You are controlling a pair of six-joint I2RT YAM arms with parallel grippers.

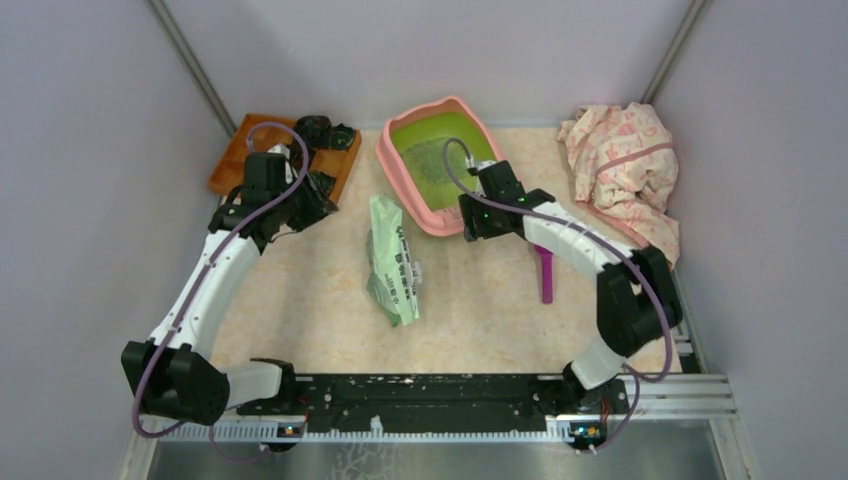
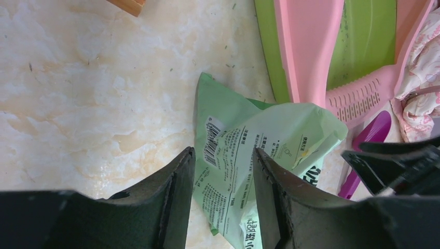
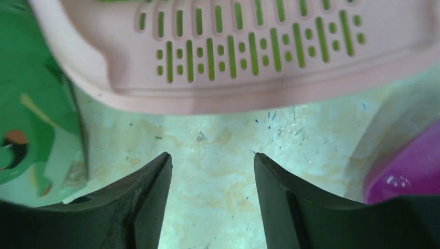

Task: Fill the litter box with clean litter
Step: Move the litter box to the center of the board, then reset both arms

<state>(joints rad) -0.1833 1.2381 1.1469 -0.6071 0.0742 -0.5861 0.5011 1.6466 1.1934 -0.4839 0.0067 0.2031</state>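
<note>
A: Far left first?
B: Wooden tray in the far-left corner of the tabletop. Left hand just beside it, jaws partly apart, nothing gripped.
A: Middle?
B: Pale green bag lying flat, approx. centre. Litter box behind it, twd the far edge. Litter = dark speckled patch in the green basin.
A: Right side?
B: Right hand just off the box's grate end, over bare tabletop, jaws part-open, empty. Purple scoop nearby, pink cloth far right.
</note>
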